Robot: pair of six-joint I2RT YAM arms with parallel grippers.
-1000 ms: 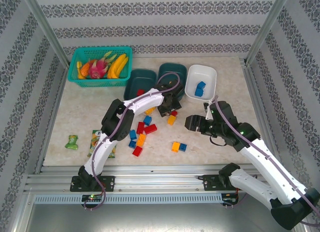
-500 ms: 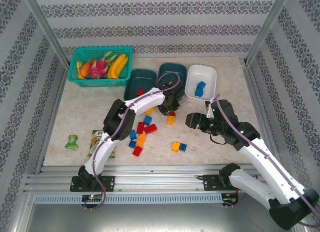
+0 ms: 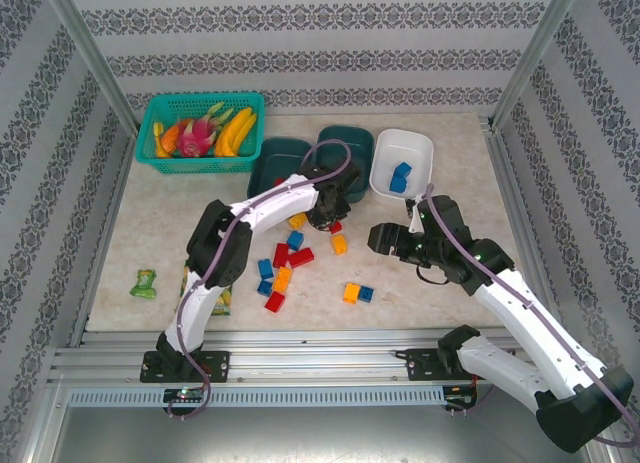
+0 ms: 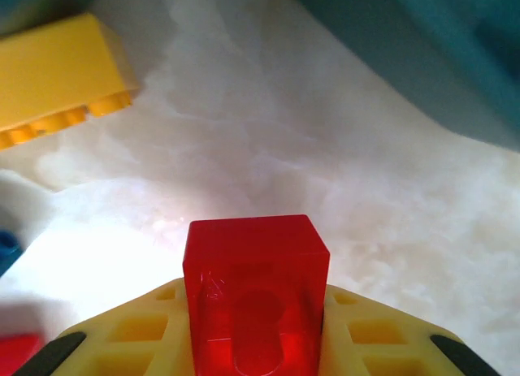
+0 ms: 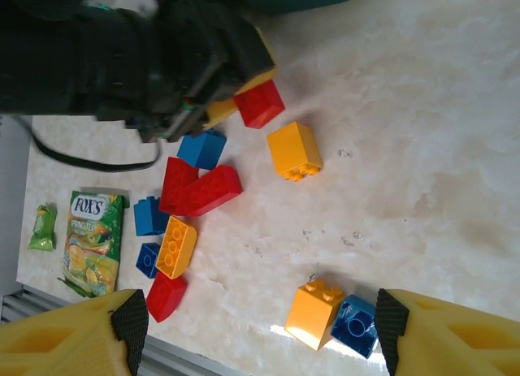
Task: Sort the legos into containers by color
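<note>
left end effector (image 3: 325, 215) at red lego (image 3: 335, 226) | white tub (image 3: 415, 151): blue legos (image 3: 400, 176)

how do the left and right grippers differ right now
The left gripper is shut on a red brick; the right gripper is open and holds nothing. The left gripper sits close in front of the dark teal tubs; the right gripper sits further right, in front of the white tub. Both have yellow fingers.

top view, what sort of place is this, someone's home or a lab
Most likely a robot test cell, not a home: aluminium frame posts and wallpaper-printed panels enclose a marble-look table, and a left arm and a right arm are bolted to a rail at its near edge.
</note>
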